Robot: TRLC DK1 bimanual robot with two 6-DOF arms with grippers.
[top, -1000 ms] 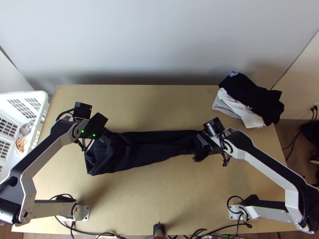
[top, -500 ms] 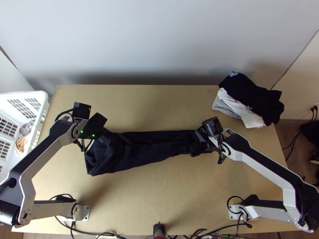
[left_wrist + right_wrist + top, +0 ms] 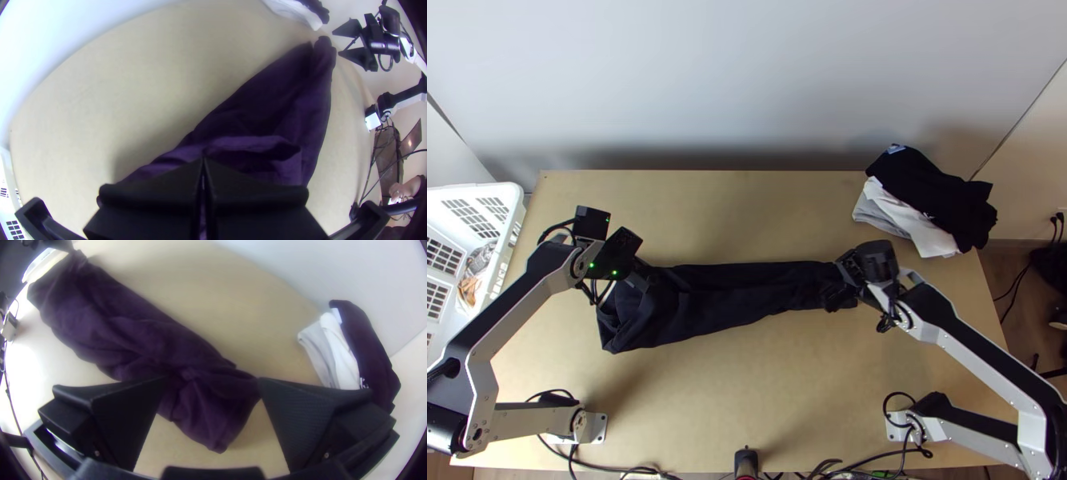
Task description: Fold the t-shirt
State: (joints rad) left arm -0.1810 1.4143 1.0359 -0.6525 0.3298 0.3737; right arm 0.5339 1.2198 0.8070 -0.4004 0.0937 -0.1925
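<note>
Pale grey wall [image 3: 747, 80] rises behind the light wooden tabletop [image 3: 763, 400]. The dark t-shirt [image 3: 715, 304] lies bunched into a long strip across the middle, running roughly alongside the far edge, its broader, rumpled end toward the left edge. Bare wood spreads between it and the far edge, with a deeper stretch between it and the near edge.

Two arms stand along the near edge, one gripper each. The left gripper [image 3: 649, 282] has its fingers pressed together, pinching the upper layer of the broader end. At the narrower end, the right gripper [image 3: 837, 282] is wide open and grips nothing, its fingers well apart over the cloth.

One t-shirt is laid out; one pile of clothes [image 3: 939, 200] sits at the far right corner, showing a black piece, a white one and a grey one. One white basket [image 3: 513, 210] is just beside the left edge, cut off by the top view, some of its contents hard to name.

Both grippers hide parts of the t-shirt. Its folds run together in the dark cloth, so sleeves and collar can't be told apart, nor can the layers be counted.
</note>
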